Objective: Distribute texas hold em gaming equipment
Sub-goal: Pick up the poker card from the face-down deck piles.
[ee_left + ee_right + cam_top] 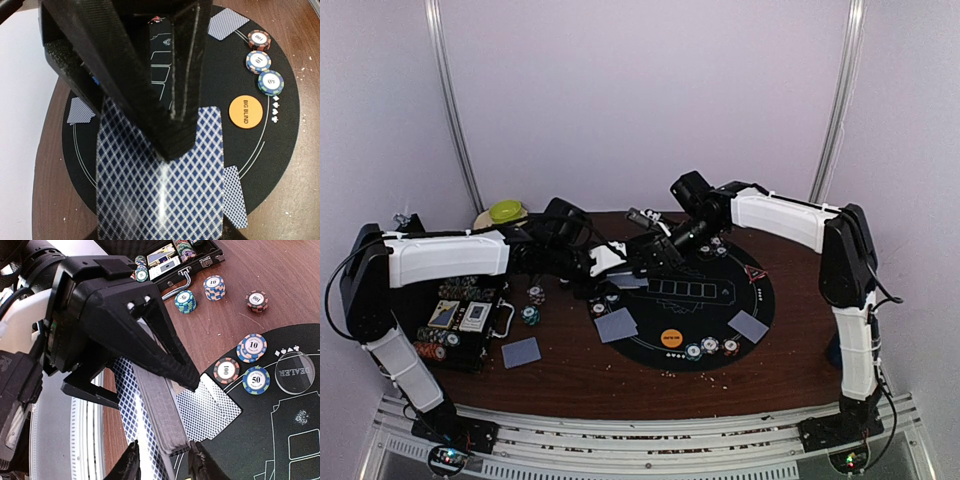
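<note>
**A:** Which step is judged to be in hand?

**B:** Dealing. The deck of playing cards (pixel 160 195) is clamped flat between the fingers of the left gripper (pixel 160 390). It is held in the air over the 10 o'clock edge of the round black mat (pixel 285 145). The right gripper (pixel 165 462) is set at the deck's free end. Its jaws are partly apart with that end between them, and no firm contact can be made out.

**A:** What is laid out so far?

**B:** In the top view, face-down cards (pixel 616 324) are seen at the mat's 8 o'clock and a second lot (pixel 748 326) at 4 o'clock. A single card (pixel 521 352) is seen on the bare counter (pixel 620 385), farther out toward 8 o'clock. Poker chips (pixel 710 347) are lined up at 5 o'clock, beside the orange Big Blind disc (pixel 246 111) at 6 o'clock. The distribution is therefore judged to be partly done.

**A:** What is called for next?

**B:** The right jaws should be closed on the top card alone, not on the whole stack. That card should then be slid off along its length while the deck is gripped firmly by the left gripper. After that it should be carried to a place where cards are lacking. If the pinch is too deep, two cards may be drawn at once.
</note>
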You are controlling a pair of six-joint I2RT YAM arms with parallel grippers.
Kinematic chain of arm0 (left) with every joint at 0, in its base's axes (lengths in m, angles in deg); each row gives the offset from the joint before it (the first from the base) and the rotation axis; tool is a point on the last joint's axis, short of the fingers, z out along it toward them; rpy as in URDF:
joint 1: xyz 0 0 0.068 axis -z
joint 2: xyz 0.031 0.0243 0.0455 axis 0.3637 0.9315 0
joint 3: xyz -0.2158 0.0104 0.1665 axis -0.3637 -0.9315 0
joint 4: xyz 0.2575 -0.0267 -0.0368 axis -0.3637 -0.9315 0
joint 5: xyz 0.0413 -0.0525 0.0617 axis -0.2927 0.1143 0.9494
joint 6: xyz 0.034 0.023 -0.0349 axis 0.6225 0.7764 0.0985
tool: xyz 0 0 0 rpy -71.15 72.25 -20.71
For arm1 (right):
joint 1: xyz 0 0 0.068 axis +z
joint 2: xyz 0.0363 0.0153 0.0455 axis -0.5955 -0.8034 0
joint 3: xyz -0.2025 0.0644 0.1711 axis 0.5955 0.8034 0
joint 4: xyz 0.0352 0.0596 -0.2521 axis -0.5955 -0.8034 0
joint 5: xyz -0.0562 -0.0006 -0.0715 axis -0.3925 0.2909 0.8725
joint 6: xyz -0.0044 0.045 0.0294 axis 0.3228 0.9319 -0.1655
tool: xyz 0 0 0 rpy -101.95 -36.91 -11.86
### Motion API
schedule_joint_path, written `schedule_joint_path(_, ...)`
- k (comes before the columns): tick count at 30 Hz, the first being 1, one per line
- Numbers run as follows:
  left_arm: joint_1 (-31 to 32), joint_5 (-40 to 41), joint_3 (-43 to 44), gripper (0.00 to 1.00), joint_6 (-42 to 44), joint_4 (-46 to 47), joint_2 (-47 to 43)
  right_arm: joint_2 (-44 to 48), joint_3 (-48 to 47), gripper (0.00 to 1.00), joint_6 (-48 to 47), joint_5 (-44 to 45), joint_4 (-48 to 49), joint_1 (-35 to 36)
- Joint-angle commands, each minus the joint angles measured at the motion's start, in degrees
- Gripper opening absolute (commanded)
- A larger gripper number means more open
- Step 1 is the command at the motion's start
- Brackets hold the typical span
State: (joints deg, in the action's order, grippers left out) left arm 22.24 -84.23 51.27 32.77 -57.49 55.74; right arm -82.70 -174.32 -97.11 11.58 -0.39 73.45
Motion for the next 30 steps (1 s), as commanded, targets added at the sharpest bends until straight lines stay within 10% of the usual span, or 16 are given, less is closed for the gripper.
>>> schedule_joint_path(1, 0.24, -1.13, 0.11, 0.05, 0.38, 2.69, -0.62, 2.78, -1.67, 0.33, -2.65, 0.73, -3.06, 0.36)
schedule_joint_path(9, 0.27, -1.14, 0.08, 0.05, 0.41, 2.70, -0.64, 3.36, -2.66, 0.23, -4.25, 2.63, -5.48, 0.37)
schedule_joint_path(20, 0.29, -1.31, 0.06, 0.05, 0.43, 2.70, -0.74, 3.57, -2.74, 0.38, -4.63, 4.90, -5.80, 0.02)
schedule_joint_path(30, 0.30, -1.33, -0.11, 0.05, 0.56, 2.71, -0.65, 3.89, -3.69, 0.25, -6.39, 4.56, -7.84, -0.45)
